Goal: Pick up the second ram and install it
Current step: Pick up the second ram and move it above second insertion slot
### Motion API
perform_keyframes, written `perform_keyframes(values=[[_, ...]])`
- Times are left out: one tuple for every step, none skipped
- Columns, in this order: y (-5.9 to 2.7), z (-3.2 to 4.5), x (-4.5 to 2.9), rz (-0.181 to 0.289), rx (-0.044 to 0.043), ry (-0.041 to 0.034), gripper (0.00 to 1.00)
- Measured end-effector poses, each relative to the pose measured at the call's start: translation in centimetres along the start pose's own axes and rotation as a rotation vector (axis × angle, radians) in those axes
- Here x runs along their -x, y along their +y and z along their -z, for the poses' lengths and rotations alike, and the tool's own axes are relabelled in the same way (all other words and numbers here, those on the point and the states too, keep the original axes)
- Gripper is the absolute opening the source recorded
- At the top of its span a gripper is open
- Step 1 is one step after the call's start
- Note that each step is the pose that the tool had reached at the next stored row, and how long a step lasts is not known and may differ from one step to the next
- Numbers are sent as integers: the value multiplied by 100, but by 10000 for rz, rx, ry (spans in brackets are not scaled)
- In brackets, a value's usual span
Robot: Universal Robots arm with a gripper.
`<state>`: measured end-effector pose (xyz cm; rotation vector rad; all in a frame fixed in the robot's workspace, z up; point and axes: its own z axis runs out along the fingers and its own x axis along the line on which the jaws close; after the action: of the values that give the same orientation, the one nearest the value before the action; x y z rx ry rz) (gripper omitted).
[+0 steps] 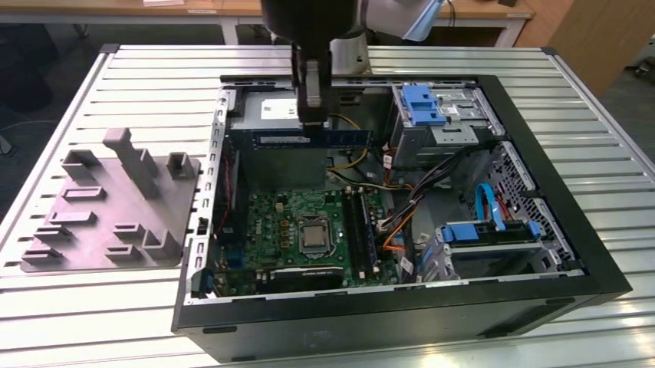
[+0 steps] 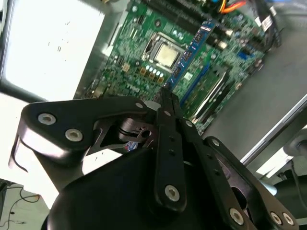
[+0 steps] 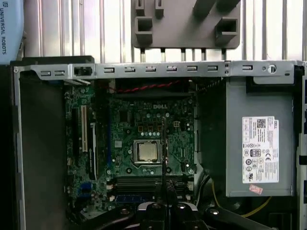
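Observation:
The second ram [image 1: 343,138] is a long blue-green stick held level above the open computer case [image 1: 573,230], over the gap between the power supply and the green motherboard [image 1: 291,215]. My gripper [image 1: 312,121] is shut on the stick near its middle. In the second wrist view the black fingers [image 2: 168,124] clamp the ram [image 2: 194,48], which reaches out over the processor. In the first wrist view the ram [image 3: 164,153] is an edge-on dark line above the board, with the black memory slots [image 3: 139,183] next to my gripper [image 3: 164,199].
A grey moulded fixture plate [image 1: 103,207] lies on the slatted table at the exterior view's left. Inside the case are the power supply [image 3: 259,148], blue drive brackets [image 1: 422,103], orange and blue cables [image 1: 399,226], and the metal case rim [image 3: 158,69].

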<state>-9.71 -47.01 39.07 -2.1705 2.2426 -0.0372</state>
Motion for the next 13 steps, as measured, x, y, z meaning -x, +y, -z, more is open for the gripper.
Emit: perform_keyframes(values=[[-36, -1, 1, 1, 0, 0, 11], [-56, -2, 2, 2, 0, 0, 11], [-62, -2, 1, 5, 1, 1, 11], [-62, -2, 1, 5, 0, 1, 11], [-62, -2, 1, 4, 0, 1, 11], [-62, -2, 2, 4, 0, 0, 11], [-62, -2, 2, 5, 0, -6, 11], [-63, -2, 1, 5, -12, -41, 11], [-63, -3, -1, 3, -26, -72, 11], [-63, -4, -5, 3, -37, -94, 11], [-63, -9, -9, 3, -42, -106, 11], [-63, -16, -13, 3, -44, -114, 11], [-63, -25, -18, 2, -44, -116, 11]])
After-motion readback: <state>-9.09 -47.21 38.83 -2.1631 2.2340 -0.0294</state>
